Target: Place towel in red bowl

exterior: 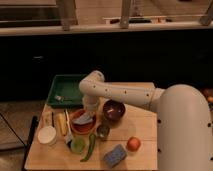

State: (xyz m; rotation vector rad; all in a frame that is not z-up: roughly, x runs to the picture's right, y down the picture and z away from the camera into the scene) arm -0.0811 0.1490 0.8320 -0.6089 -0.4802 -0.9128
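Note:
The red bowl (pixel 80 127) sits left of centre on the wooden table (pixel 140 130). The grey-blue towel (pixel 85 118) lies in it, draped toward its right side. My gripper (pixel 90 111) hangs directly above the bowl, right over the towel, at the end of the white arm (pixel 120 92) reaching in from the right. The gripper's tips are hidden against the cloth.
A dark purple bowl (pixel 113 109) stands right of the red one, a small metal cup (pixel 103 131) in front. A green tray (pixel 66 90) is at the back left. A blue sponge (pixel 115 155), orange fruit (pixel 133 144), green pepper (pixel 90 147), white cup (pixel 47 135) and corn (pixel 61 123) lie around.

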